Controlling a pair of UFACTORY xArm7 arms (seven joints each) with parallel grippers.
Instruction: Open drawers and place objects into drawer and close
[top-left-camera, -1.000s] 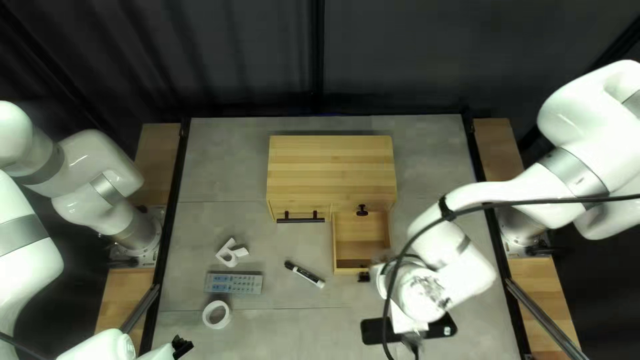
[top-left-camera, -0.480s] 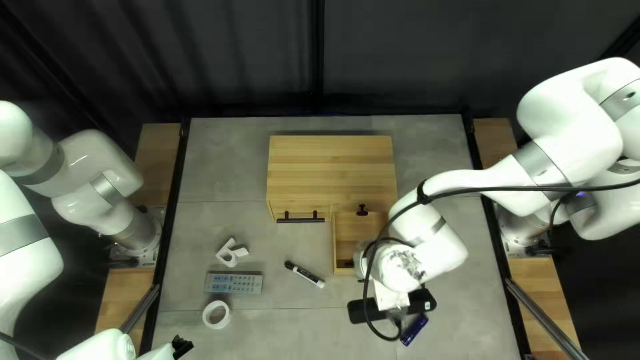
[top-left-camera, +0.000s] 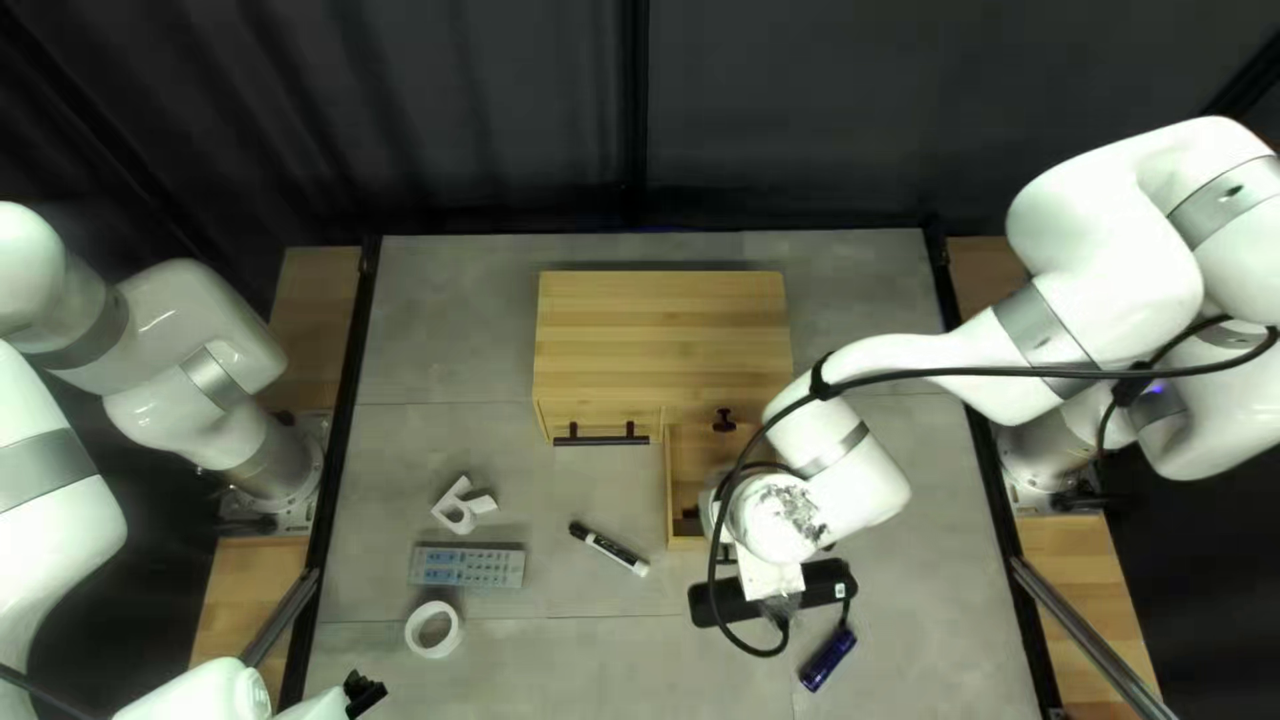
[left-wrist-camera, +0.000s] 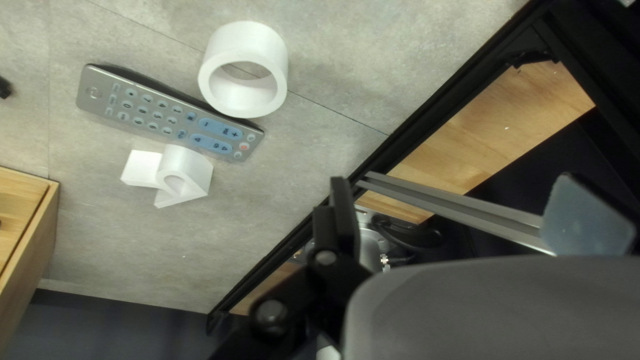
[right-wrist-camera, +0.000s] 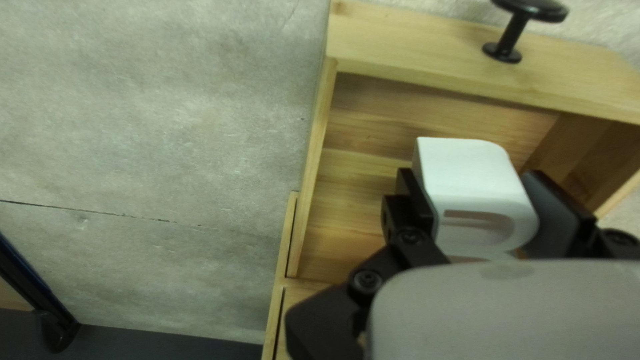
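Right end effector [right-wrist-camera: 472, 179] is pinching the white block [right-wrist-camera: 467, 167], part-open, over the drawer [right-wrist-camera: 413, 47], needing gentle lowering before release; left end effector [left-wrist-camera: 457, 193] is gaping empty.

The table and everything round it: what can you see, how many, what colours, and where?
Cabinet: 1, wood, mid-table
Drawer: 1 open, wood, cabinet's front
Knobs: 2, black, drawer front and cabinet front
Handle: 1, black, beside drawer
Block: 1, white, in right gripper
Odd piece: 1, white, beside remote
Remote: 1, grey, near ring
Ring: 1, white, beside remote
Marker: 1, black-white, near drawer
Long thing: 1, black, on right arm
Small thing: 1, blue, beside long thing
Rails: 2, silver, table's sides
Curtain: 1 stretch, dark, behind table (1, grey)
Cable: at least 1, black, on right arm
Arms: 2, white, left, right
Grippers: 2, black, left gripper, right gripper
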